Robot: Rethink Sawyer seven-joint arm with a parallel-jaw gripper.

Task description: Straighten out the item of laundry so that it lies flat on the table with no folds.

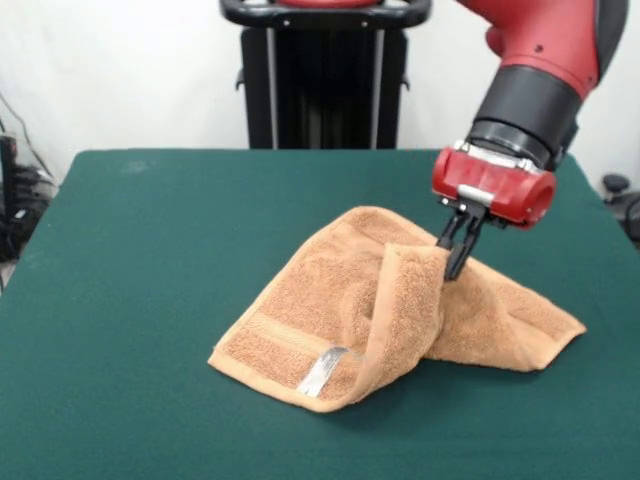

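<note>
The light orange-tan terry towel (330, 320) lies on the dark green table (150, 260), right of centre. One part of it is lifted and folded over the rest in a raised hump. A small white label (322, 370) shows near its front edge, by a woven band. My gripper (455, 255) comes down from the upper right on the red and black arm. Its black fingers (462, 240) are shut on the towel's lifted edge at the top of the hump and hold it above the table.
The robot's black pedestal (325, 75) stands behind the table's far edge. Dark cables and gear (15, 200) lie off the table's left side. A dark object (615, 185) shows off the right side.
</note>
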